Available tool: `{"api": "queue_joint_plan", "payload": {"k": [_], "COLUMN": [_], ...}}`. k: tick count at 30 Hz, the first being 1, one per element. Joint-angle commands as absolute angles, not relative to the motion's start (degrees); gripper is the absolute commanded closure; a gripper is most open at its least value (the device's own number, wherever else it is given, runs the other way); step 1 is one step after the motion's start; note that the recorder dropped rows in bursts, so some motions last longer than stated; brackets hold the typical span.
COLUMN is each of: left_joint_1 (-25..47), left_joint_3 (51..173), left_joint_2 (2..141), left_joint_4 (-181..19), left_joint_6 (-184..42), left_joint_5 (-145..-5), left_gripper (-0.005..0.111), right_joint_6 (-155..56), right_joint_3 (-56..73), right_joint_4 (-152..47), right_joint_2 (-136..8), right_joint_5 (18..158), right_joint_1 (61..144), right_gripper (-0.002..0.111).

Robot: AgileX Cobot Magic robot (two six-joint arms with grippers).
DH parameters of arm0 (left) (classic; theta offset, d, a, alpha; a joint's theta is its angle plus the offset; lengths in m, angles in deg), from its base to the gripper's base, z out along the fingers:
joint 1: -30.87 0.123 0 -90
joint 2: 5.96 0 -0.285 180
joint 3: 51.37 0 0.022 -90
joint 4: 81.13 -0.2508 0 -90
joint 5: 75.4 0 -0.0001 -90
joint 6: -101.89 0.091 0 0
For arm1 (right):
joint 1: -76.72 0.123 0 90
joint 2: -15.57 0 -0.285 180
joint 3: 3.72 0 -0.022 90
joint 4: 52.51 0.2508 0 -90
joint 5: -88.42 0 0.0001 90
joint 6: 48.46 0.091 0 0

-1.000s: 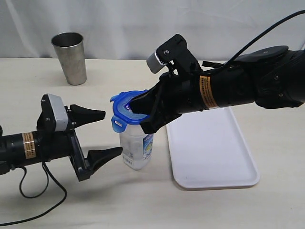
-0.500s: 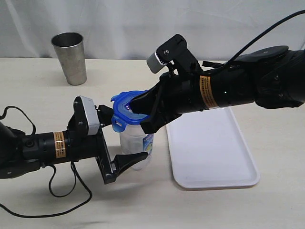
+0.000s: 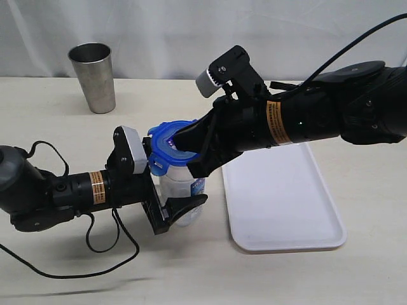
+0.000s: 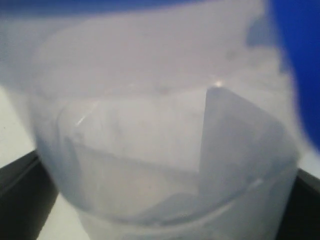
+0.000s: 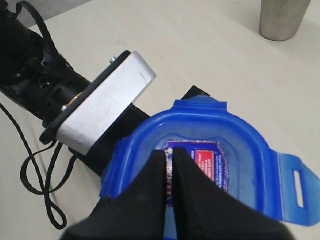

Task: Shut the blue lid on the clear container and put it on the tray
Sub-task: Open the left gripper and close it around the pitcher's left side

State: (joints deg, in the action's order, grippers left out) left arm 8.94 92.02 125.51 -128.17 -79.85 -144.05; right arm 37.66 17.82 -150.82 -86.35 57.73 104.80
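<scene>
The clear container (image 3: 182, 190) stands upright on the table just left of the tray (image 3: 286, 210). The blue lid (image 3: 164, 147) sits on its mouth with the flaps sticking out. My right gripper (image 3: 180, 141) is shut, its fingertips resting on the lid's stickered centre (image 5: 207, 162); in the right wrist view the right gripper (image 5: 170, 151) shows only a thin slit between the two black fingers. My left gripper (image 3: 184, 181) is open, one finger in front of the container and the other behind it. The container (image 4: 150, 150) fills the left wrist view, with the lid (image 4: 297, 60) at its edge.
A steel cup (image 3: 93, 76) stands at the back left, also in the right wrist view as the steel cup (image 5: 282, 17). A black cable (image 3: 82, 264) loops on the table under the left arm. The right arm reaches across above the tray's far-left corner.
My left arm has slid to the right, and its open jaws now straddle the container. The right gripper and the lid have not moved.
</scene>
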Motion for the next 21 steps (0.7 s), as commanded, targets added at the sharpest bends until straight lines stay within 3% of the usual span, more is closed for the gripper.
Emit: {"api": "queue_joint_plan", "payload": {"k": [1,9,11,21], "left_joint_1": [8.8,8.8,8.8,8.8], "left_joint_3": [92.2,92.2,92.2,92.2], "left_joint_2": [125.4,125.4,125.4,125.4], "left_joint_4": [-128.1,-125.2,-125.1,-125.3], "left_joint_6": [-79.9,-82.9,-82.9,-82.9], "left_joint_5": [-145.4,-145.4,-145.4,-144.6], "left_gripper": [0.014,0.015,0.022,0.094], "right_joint_6": [38.3,38.3,38.6,39.4], "right_joint_3": [18.3,18.3,18.3,18.3], "right_joint_4": [-152.5,-152.5,-152.5,-152.5], "right_joint_2": [-86.7,-86.7,-86.7,-86.7], "right_joint_5": [58.3,58.3,58.3,58.1], "right_joint_1": [104.8,104.8,104.8,104.8], "right_gripper": [0.103,0.103,0.103,0.103]}}
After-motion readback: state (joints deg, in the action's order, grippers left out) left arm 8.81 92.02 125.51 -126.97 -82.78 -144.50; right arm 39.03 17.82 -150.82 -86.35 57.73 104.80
